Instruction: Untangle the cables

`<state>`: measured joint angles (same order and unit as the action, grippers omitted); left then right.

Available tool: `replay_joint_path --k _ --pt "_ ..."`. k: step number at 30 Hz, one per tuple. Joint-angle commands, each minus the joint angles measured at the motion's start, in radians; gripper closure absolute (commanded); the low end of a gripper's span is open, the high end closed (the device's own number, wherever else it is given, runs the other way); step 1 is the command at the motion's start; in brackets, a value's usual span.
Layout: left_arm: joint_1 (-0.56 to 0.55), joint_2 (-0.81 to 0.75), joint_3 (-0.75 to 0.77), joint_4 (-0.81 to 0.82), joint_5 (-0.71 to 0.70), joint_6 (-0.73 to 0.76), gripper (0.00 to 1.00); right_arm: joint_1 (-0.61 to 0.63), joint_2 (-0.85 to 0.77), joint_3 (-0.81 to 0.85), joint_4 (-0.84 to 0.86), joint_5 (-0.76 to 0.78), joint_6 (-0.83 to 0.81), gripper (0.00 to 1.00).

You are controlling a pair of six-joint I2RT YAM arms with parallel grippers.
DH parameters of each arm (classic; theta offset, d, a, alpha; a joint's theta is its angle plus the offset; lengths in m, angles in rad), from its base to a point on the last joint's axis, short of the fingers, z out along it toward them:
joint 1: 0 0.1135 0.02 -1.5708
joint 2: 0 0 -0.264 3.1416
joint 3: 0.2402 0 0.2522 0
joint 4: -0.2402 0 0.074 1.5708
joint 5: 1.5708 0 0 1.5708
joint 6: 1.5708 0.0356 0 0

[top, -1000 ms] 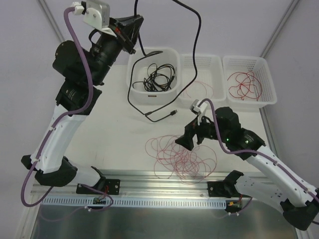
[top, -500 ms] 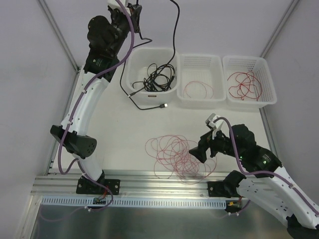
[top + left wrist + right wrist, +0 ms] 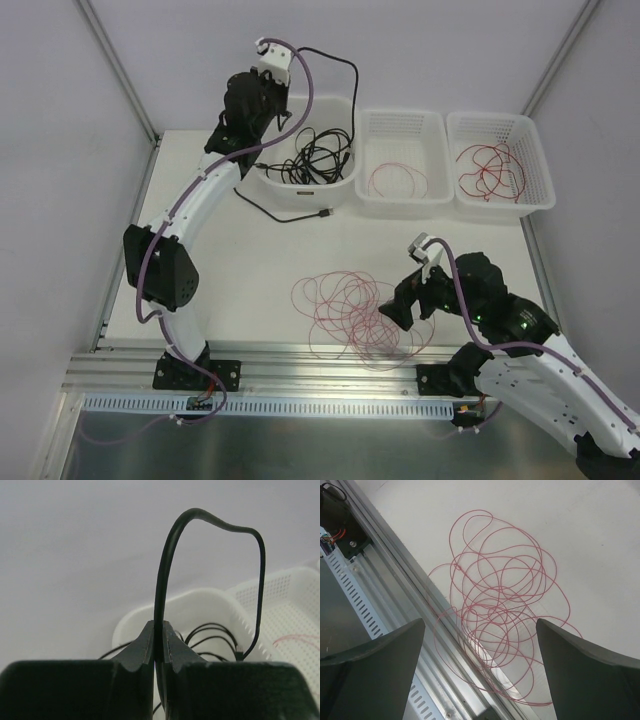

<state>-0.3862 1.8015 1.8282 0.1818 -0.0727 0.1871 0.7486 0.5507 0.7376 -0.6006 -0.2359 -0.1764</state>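
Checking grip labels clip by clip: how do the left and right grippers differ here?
The left gripper is shut on a black cable; the right gripper is open, holding nothing. The left gripper is at the leftmost white bin; the right gripper hangs above the red wire tangle.

Tangle of thin red wire loops lay on the white tabletop, its near edge overlapping the grooved aluminium rail; the right gripper framed it, dark fingers spread wide.
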Motion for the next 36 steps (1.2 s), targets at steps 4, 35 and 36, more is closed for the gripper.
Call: replay_joint_path --k 4,35,36 --pt "0.007 0.048 -0.141 0.035 -0.026 0.043 1.00 0.003 -0.002 -0.007 0.016 0.012 -0.003 0.02" --pt "0.007 -0.131 -0.265 -0.266 -0.027 -0.360 0.06 0.003 0.014 -0.024 0.001 0.030 0.014 0.02" --pt "0.007 -0.177 -0.277 -0.266 -0.042 -0.377 0.03 0.005 0.012 -0.020 -0.002 0.032 0.012 0.02"
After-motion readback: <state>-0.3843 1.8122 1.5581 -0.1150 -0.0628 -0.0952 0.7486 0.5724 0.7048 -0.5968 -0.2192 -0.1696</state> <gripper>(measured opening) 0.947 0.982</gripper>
